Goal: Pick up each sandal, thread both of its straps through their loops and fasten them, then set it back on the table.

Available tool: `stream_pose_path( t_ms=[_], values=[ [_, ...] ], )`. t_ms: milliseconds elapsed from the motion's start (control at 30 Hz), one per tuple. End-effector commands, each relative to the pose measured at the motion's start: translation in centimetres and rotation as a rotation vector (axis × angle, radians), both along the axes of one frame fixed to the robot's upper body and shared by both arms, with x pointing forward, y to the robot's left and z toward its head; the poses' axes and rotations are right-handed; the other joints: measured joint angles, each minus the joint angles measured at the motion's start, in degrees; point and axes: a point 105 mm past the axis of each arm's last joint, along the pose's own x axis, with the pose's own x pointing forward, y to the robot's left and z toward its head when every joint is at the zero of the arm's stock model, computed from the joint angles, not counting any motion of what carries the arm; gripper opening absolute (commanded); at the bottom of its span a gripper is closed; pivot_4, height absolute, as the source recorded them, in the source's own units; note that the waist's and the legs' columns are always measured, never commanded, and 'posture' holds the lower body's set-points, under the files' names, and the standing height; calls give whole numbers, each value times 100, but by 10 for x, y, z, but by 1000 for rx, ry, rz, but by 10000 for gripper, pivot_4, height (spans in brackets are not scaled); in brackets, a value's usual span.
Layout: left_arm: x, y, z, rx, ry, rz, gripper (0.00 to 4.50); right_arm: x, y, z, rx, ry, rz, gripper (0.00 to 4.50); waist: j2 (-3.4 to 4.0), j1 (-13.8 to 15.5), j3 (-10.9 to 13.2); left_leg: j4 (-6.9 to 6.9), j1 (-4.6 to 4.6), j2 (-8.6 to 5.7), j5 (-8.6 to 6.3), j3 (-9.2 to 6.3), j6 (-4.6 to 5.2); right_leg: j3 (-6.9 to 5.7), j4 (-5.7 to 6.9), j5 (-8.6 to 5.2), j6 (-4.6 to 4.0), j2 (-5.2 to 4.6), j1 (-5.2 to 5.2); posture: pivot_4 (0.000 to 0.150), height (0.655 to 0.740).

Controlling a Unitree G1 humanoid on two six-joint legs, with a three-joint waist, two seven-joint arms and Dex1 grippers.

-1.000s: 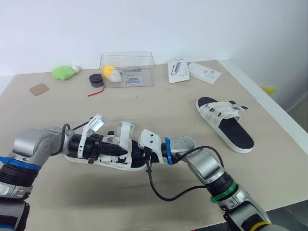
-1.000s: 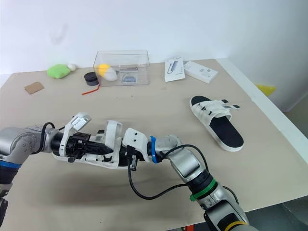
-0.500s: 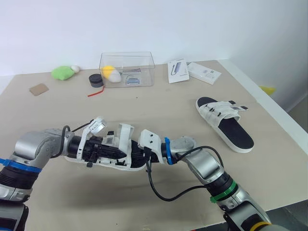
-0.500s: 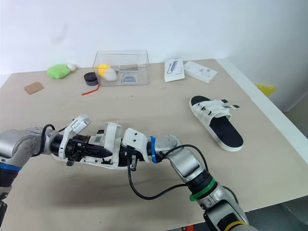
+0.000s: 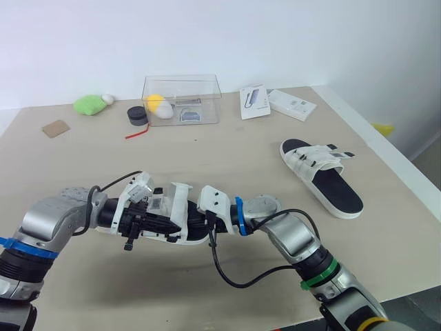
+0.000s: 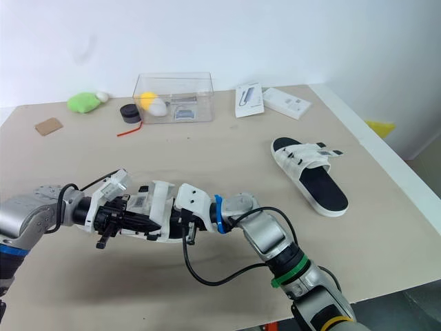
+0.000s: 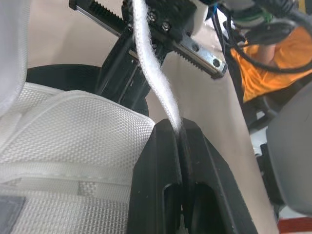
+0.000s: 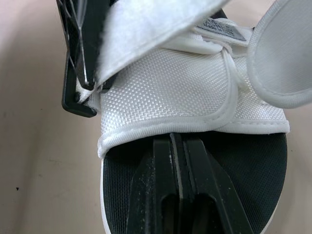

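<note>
Both arms reach inward, wrists nearly meeting; left gripper point(image 7: 180, 134) pinches a strap point(image 7: 151, 73), right gripper point(image 8: 178, 141) has fingers pressed together.

Near sandal point(image 5: 180, 207) is left of far sandal point(image 5: 324, 181).

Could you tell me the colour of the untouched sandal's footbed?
Black footbed, clearest in the left eye view.

Sole of near sandal point(image 5: 180, 203) largely hidden, strap point(image 7: 148, 63) cut off by picture edge, white box point(image 5: 293, 105) print unreadable.
</note>
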Motion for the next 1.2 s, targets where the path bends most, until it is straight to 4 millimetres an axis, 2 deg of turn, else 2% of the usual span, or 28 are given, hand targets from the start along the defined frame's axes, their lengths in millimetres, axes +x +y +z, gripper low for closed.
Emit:
stream_pose_path(
  t_ms=[33,67,167,267,333,367,533,667,700,833,933,1200],
  values=[
    [0,4,-11,54,-9,10,543,2,-8,-24,-79,56,-42,0,0,0,0,0,0,0,0,0,0,0,0,0,0,0,0,1500,7400],
    [-1,4,-10,51,-5,8,543,3,-8,-24,-79,56,-43,0,0,0,0,0,0,0,0,1,0,0,0,0,0,0,0,1500,7400],
    [0,4,-8,37,-9,13,8729,3,-9,-24,-80,56,-45,0,1,0,0,0,1,0,0,1,0,0,0,0,0,0,0,1500,7400],
    [4,3,1,-6,-30,19,21600,3,-9,-24,-81,55,-44,0,2,1,-1,0,4,-1,1,-1,1,-1,0,0,0,0,5,1500,7400],
    [11,-1,17,-92,-36,46,29308,4,-9,-24,-82,54,-44,0,3,7,-1,2,6,-2,2,-2,3,-1,1,1,2,0,7,1500,7400],
    [14,-2,23,-116,-41,56,34616,4,-9,-24,-82,53,-44,0,0,7,0,4,3,-4,4,-4,6,-2,2,2,2,0,8,1500,7400],
    [29,-6,34,-167,-71,115,34616,4,-9,-24,-81,53,-45,0,1,2,0,9,-1,-4,5,-10,6,7,2,5,6,11,8,1500,7400],
    [34,-10,30,-155,-74,136,34616,5,-9,-24,-80,52,-46,0,1,1,0,6,-2,0,5,-15,6,7,2,4,3,20,7,1500,7400],
    [32,-10,28,-151,-66,126,29734,5,-9,-24,-80,52,-47,0,1,1,0,6,-4,1,5,-20,6,6,2,5,1,21,6,1500,7400],
    [30,-10,28,-146,-59,119,14831,5,-9,-24,-80,54,-49,0,1,1,0,6,-6,2,5,-40,5,5,2,6,-1,23,6,1500,7400],
    [28,-9,27,-136,-65,109,460,5,-9,-24,-81,54,-48,0,1,1,0,6,-6,1,5,-42,5,5,2,6,-1,22,6,1500,7400],
    [3,-4,8,-33,-51,3,460,5,-9,-24,-81,52,-45,0,4,-14,1,3,-3,6,3,-41,4,10,1,4,-5,27,5,1500,7400]
  ],
)
